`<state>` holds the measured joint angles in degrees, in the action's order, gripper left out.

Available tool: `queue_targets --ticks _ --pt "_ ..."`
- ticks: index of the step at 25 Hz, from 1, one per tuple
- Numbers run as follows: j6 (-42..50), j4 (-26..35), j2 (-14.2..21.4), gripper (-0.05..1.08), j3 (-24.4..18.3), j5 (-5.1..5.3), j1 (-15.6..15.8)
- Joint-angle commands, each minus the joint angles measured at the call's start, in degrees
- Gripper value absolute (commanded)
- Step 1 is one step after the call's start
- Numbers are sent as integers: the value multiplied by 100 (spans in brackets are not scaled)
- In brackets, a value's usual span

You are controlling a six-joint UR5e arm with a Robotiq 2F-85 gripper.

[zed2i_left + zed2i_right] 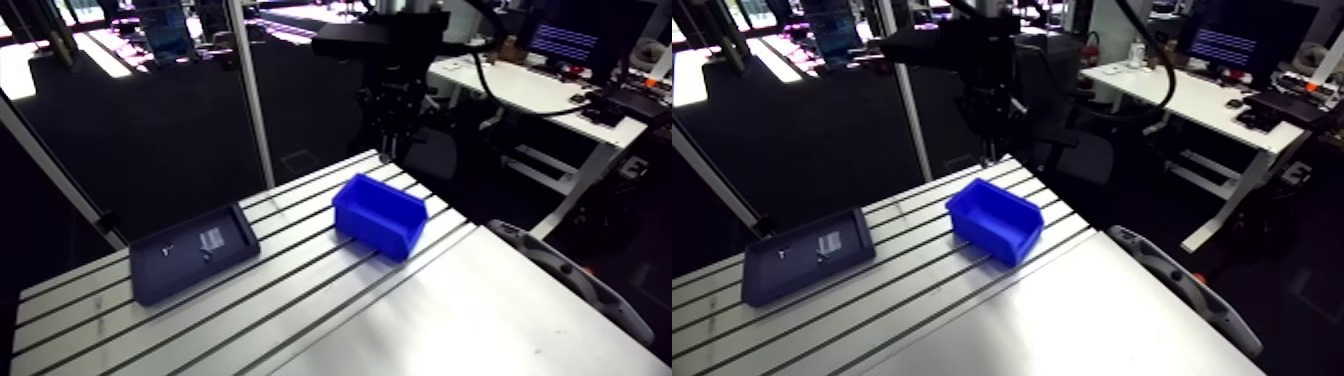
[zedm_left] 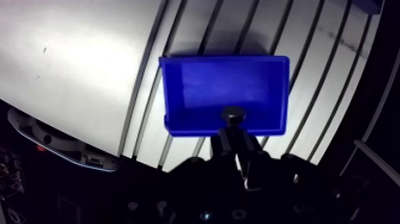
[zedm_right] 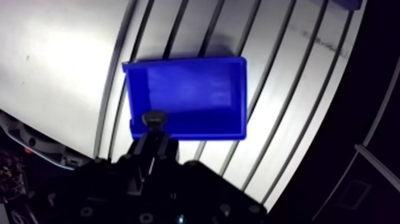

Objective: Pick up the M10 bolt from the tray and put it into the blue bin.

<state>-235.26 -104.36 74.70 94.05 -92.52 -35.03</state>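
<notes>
closest to the wrist lens, the gripper [image 2: 233, 134] has its two dark fingers drawn almost together, pinching the m10 bolt [image 2: 233, 113]. only the bolt's round dark head shows past the fingertips; the fingers themselves hide the shank. in the wrist view that head sits over the blue bin [image 2: 202, 83], just inside the bin wall nearest the gripper. the open top of the bin faces the camera, and the bolt is clear of the bin floor.

in the arm view, going from the left of the frame, a dark flat tray [image 1: 165, 275] lies on the slotted table [image 1: 480, 320] at centre left. a few small silvery pieces [image 1: 211, 243] rest in its upper half, too small to name. behind the table's far edge, a pale upright post [image 1: 248, 90] rises to the top of the frame, between the tray and the arm. the bin stands in the middle of the frame, well apart from the tray, set at an angle across the slots. the wrist comes down from the top centre and the gripper hangs above the bin's far end; the bolt is too small to make out from here. at the lower right, a grey curved part [image 1: 570, 275] runs along the table's right edge, apart from the bin.
</notes>
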Motion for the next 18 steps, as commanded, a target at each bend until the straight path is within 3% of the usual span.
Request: queue_targets --ticks 1,18 --pt "-63 -265 5 103 276 -16 21" --pt "-27 -512 -57 102 434 -16 30"
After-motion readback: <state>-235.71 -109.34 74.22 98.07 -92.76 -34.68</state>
